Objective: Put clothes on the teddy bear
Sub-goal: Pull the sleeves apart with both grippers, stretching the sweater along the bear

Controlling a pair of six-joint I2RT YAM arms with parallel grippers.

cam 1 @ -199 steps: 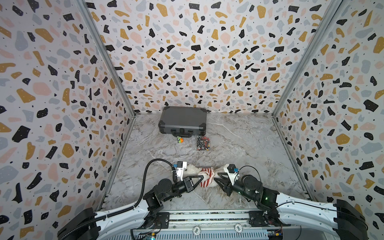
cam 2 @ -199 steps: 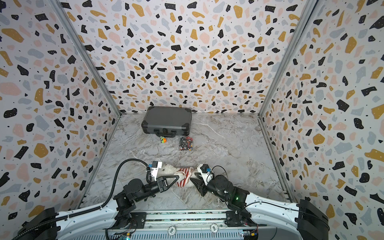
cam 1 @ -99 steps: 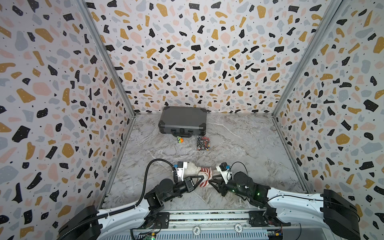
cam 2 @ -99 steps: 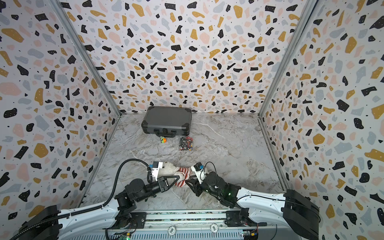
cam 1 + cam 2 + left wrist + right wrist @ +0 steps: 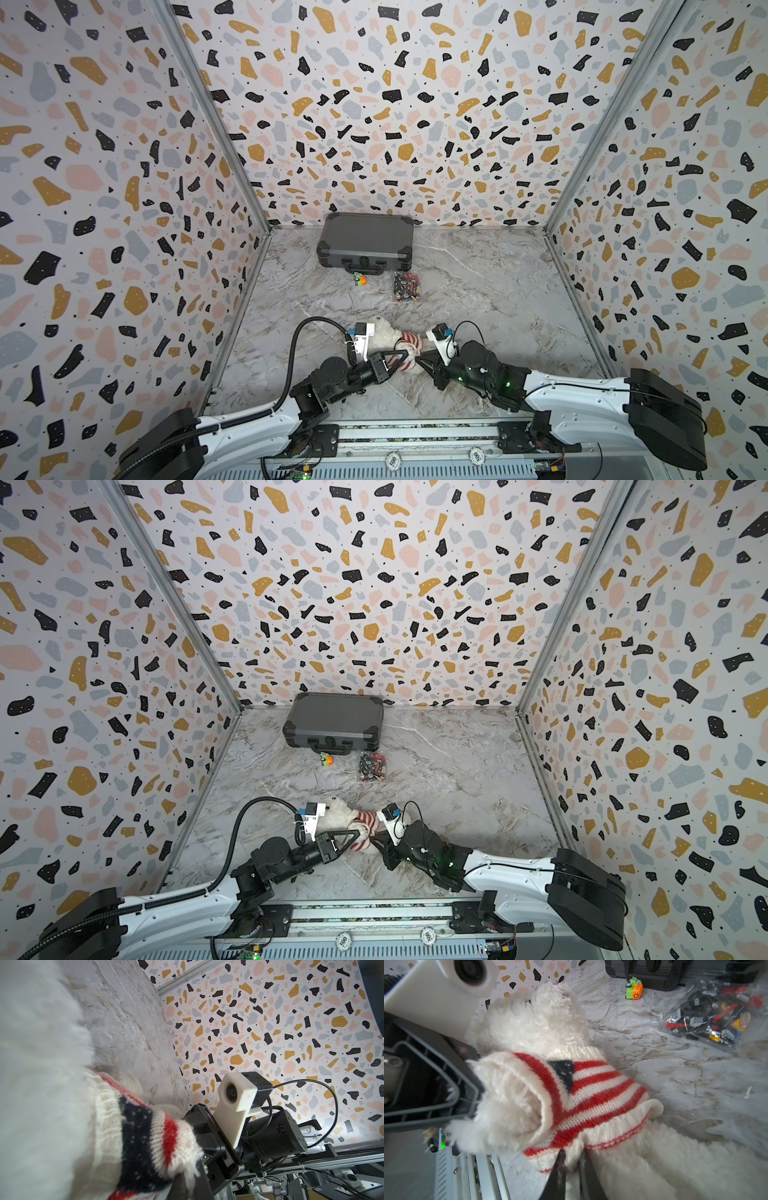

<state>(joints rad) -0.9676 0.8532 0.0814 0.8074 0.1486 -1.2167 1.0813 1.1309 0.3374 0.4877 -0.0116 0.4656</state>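
A carry case (image 5: 365, 243) sits at the back of the bench (image 5: 498, 291), left of centre. Directly before the case's handle lies a toy car (image 5: 360, 279). Just right of the car, off the case's front right corner, lies a bag of building bricks (image 5: 408, 286). Well before the case, near the bench's front edge, the teddy bear (image 5: 382, 332) lies with a knitted sweater (image 5: 409, 340) around its body. The left end effector (image 5: 404, 355) meets the sweater from the left, and the right end effector (image 5: 418, 360) meets it from the right.
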